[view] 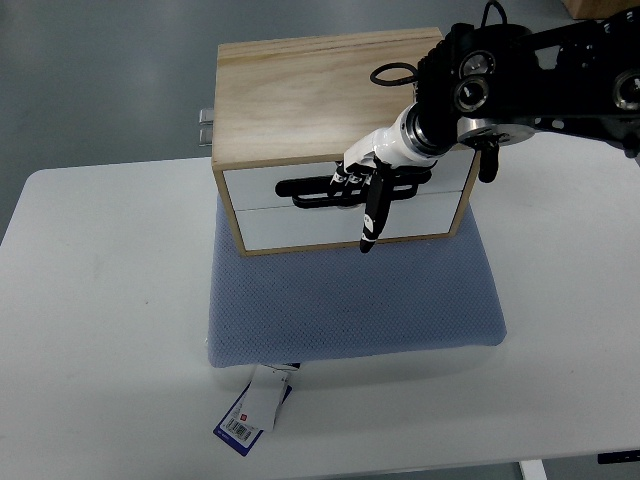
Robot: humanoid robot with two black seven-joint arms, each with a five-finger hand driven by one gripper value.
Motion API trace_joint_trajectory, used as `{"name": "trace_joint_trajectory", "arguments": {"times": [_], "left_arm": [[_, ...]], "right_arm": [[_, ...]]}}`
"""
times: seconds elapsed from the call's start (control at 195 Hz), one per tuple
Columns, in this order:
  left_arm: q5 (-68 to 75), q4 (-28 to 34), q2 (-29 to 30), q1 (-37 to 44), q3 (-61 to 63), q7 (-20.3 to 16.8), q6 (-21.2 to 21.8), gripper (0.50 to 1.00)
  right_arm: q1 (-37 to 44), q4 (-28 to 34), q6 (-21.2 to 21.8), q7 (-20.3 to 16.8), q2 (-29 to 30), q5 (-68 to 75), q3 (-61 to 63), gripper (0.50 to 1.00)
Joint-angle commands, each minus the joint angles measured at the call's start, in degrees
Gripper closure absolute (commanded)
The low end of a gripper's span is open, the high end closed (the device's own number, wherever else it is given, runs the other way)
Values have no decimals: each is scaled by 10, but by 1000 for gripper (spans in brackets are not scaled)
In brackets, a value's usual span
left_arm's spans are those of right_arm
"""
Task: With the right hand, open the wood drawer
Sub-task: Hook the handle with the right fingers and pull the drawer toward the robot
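Nearest, a blue-and-white paper tag (253,412) is lying on the white surface (100,330); beyond, on a blue mesh cushion (350,300), the pale wooden two-drawer box (330,100) is sitting. The right robot hand (365,185) is curling fingers on the upper drawer's black horizontal handle (310,188), one finger pointing down.

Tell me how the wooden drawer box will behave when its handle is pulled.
The wooden drawer box looks rigid. Resting on the soft blue cushion, it may slide or tilt forward. The right hand looks hooked on the black handle.
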Motion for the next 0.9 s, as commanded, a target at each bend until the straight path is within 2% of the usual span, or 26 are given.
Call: {"name": "trace_joint_trajectory", "arguments": {"times": [0.0,0.354,0.359,0.39,0.897], "left_arm": [[0,0,0,0,0,0,0,500],[-1,2,0,-1,0,0,0,500],[-1,2,0,-1,0,0,0,500],[-1,2,0,-1,0,0,0,500],[0,2,0,-8,0,0,0,500]], "right_arm": [[0,3,26,0,0,5,2,560],[0,32,83,0,-9,36,6,560],[1,40,95,0,-11,42,7,560],[1,44,101,0,-12,44,7,560],[29,117,156,0,-64,60,9,560]]}}
